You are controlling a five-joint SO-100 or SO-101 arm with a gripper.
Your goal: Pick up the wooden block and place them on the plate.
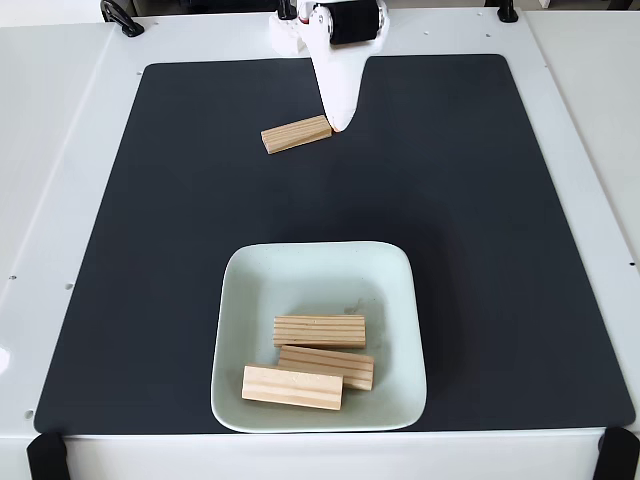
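Observation:
One wooden block [297, 134] lies flat on the black mat near the back, slightly tilted. My white gripper [339, 124] reaches down from the arm's base at the top edge, and its tapered tip ends right at the block's right end. I see it as a single white shape, so whether the jaws stand apart is hidden. The pale mint-white plate [238, 300] sits at the front middle of the mat. Three more wooden blocks rest in its front half: one [320, 331] behind, one [327, 366] in the middle, one [292, 387] at the front.
The black mat [480, 250] covers most of the white table [60, 180]. Black clamps sit at the table's corners, such as the one at front right [618, 452]. Bare mat lies left and right of the plate.

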